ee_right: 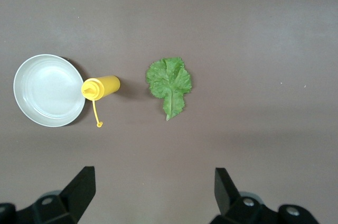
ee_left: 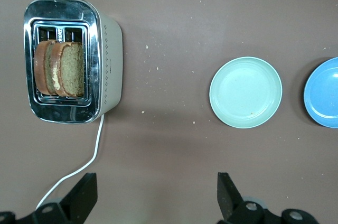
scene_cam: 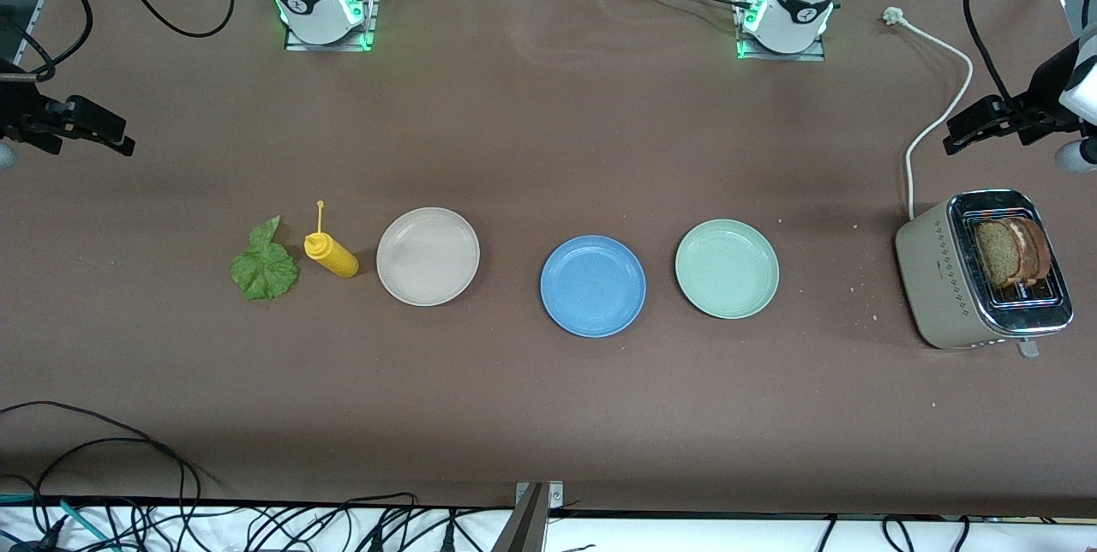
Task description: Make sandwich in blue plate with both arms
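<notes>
There are three plates on the brown table (scene_cam: 548,132), in one row: the beige plate (scene_cam: 428,256) toward the right arm's end, the blue plate (scene_cam: 593,285) in the middle and a little nearer to the front camera, and the pale green plate (scene_cam: 727,268) toward the left arm's end. All three have nothing on them. There is one lettuce leaf (scene_cam: 265,266), lying flat on the table, and one yellow sauce bottle (scene_cam: 331,254) lying on its side between the leaf and the beige plate, its cap tether pointing up. One toaster (scene_cam: 982,271) stands at the left arm's end, with a white cord (scene_cam: 934,119) running from it to a plug. Two bread slices (scene_cam: 1014,251) stand in the toaster slots, close together; their lower parts are hidden inside. The left gripper (ee_left: 157,195) is up in the air over the table near the toaster, its fingers spread wide and holding nothing. The right gripper (ee_right: 154,191) is up over the table near the leaf, also spread wide and holding nothing. In the front view both grippers are cut off by the picture edges. In the left wrist view only part of the blue plate shows.
</notes>
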Tool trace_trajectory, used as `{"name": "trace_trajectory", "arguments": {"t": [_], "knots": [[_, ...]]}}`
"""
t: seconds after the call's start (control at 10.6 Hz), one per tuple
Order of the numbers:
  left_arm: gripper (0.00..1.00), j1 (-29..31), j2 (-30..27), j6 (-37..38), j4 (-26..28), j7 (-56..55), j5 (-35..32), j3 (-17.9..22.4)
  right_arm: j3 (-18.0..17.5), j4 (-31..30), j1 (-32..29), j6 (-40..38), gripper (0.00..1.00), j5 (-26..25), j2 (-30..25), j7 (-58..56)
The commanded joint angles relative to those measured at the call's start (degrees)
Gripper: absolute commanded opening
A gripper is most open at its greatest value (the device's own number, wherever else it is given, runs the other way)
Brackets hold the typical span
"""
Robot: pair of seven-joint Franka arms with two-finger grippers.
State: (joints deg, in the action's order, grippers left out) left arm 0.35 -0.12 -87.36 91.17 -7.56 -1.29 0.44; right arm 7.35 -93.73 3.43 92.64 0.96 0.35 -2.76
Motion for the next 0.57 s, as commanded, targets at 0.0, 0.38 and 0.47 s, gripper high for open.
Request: {"name": "trace_trajectory", "arguments": {"t": [0.0, 0.38, 0.47], "knots": [[1.0, -0.09, -0.23, 1.05, -0.65, 0.62, 1.47, 0.17, 0.2, 1.35, 0.18, -1.23, 1.0, 0.89, 0.18, -0.31], [1.0, -0.09, -0.23, 1.05, -0.65, 0.62, 1.03, -0.26, 0.2, 1.35, 0.27, -1.32, 1.0, 0.89, 0.18, -0.4], [1.0, -0.17, -0.23, 1.05, -0.65, 0.71, 0.94, -0.27, 0.2, 1.35, 0.27, -1.32, 1.0, 0.89, 0.18, -0.4]]}}
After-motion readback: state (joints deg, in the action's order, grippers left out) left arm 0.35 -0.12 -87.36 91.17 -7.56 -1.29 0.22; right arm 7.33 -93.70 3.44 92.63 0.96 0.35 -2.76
